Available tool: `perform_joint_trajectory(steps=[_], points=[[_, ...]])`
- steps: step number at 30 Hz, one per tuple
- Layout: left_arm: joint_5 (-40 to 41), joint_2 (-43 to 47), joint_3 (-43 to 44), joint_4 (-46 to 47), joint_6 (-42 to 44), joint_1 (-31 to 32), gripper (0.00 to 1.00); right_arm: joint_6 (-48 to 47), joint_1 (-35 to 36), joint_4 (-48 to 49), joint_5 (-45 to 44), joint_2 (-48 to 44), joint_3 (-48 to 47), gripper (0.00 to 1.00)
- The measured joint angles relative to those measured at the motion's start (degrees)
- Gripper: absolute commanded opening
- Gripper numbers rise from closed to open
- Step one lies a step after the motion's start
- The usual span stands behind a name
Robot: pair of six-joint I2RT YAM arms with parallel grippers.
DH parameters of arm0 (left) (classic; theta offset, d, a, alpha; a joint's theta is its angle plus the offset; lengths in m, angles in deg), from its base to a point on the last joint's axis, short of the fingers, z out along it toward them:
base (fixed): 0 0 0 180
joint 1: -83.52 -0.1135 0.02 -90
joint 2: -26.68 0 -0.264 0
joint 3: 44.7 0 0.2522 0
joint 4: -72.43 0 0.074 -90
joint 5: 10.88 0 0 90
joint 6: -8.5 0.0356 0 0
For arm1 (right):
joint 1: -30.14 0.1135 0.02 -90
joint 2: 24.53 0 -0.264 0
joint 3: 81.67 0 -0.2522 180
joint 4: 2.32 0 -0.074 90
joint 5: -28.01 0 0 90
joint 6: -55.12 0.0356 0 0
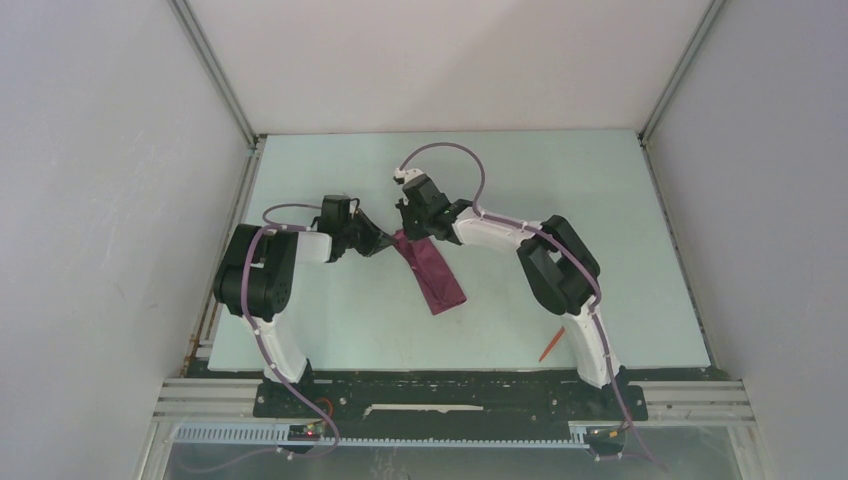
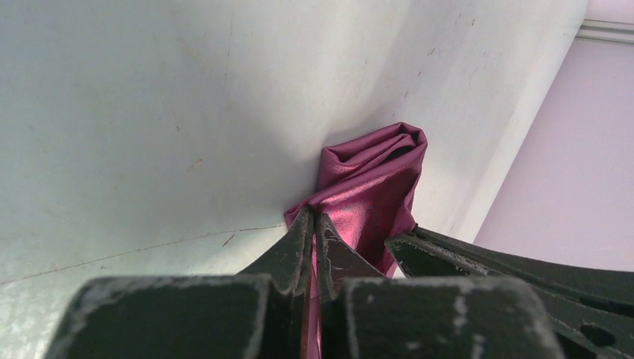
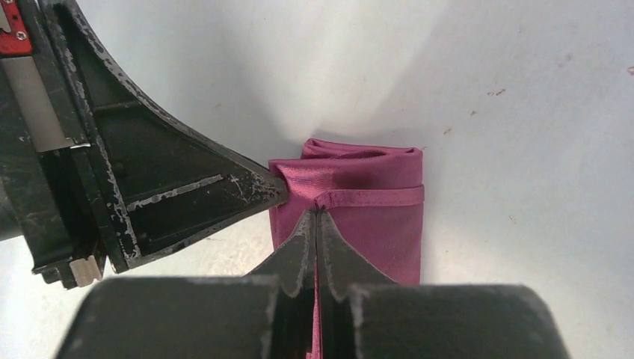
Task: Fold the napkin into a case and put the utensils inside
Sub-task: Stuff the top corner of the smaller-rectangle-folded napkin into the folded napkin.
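Napkin (image 1: 432, 272) first: it lies on the tabletop (image 1: 330, 320) as a long, thin folded strip, slanting away to the left. Nearer than it, by the right arm's base, lies 1 orange utensil (image 1: 549, 346), well apart from the cloth. I cannot tell if it is the spoon or the stick.

The strip's near end lies flat and free. At its far end the 2 arms meet. The left end effector (image 2: 314, 224) is pinched tight on the cloth's left edge. The right end effector (image 3: 317, 217) is pinched tight on a thin fold line just beside it. Past both, the cloth end puffs up like a small mouth.

I think this step is shaping that end. To do it well, both arms should move slowly and together. That way the cloth does not twist or drag, and the folds below lie flat.
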Motion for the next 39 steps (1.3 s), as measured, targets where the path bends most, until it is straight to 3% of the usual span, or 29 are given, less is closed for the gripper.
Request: perform_joint_trajectory(steps=[20,28,35,39], points=[[0.09,0.0,0.0,-0.22,0.07,0.0,0.03,8.11,-4.74,7.02,20.65,4.17,0.57,0.01],[0.5,0.59,0.0,-0.79,0.55,0.0,0.03,8.44,-6.27,8.68,24.22,5.73,0.57,0.14],[1.09,1.4,0.0,-1.75,1.09,0.0,0.03,8.61,-7.17,11.98,28.11,6.8,1.57,0.17],[1.11,1.4,0.0,-1.92,1.09,0.0,0.03,10.23,-7.72,14.21,31.15,7.13,2.36,0.33]])
